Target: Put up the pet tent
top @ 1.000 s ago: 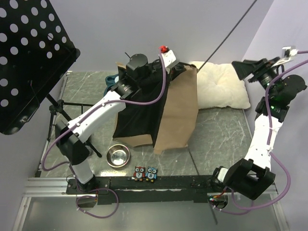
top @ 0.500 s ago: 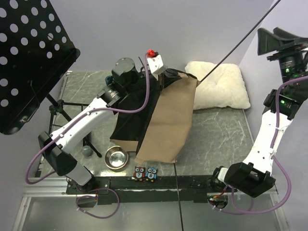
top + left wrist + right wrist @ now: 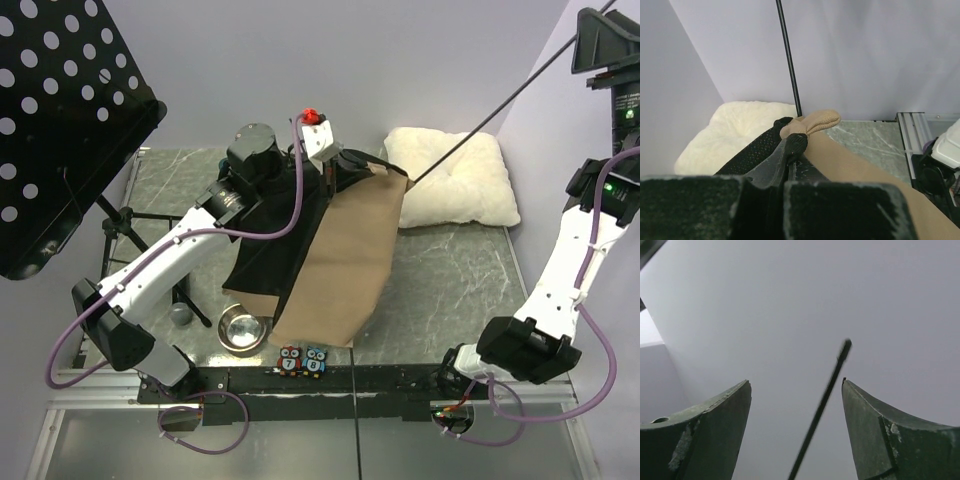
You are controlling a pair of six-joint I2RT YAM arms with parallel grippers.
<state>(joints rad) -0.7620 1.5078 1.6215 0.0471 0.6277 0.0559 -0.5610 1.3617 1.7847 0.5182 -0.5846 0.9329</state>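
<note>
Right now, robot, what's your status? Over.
Left tool shut on pet tent. Right tool open around pole tip. White cushion beside tent.

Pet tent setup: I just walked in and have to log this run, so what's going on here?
The left tool is shut on a top corner of the pet tent, which hangs collapsed above the table. The right tool is raised high and open, with the tent's thin black pole passing through its gap, ungripped. The tent is not yet standing.
</note>
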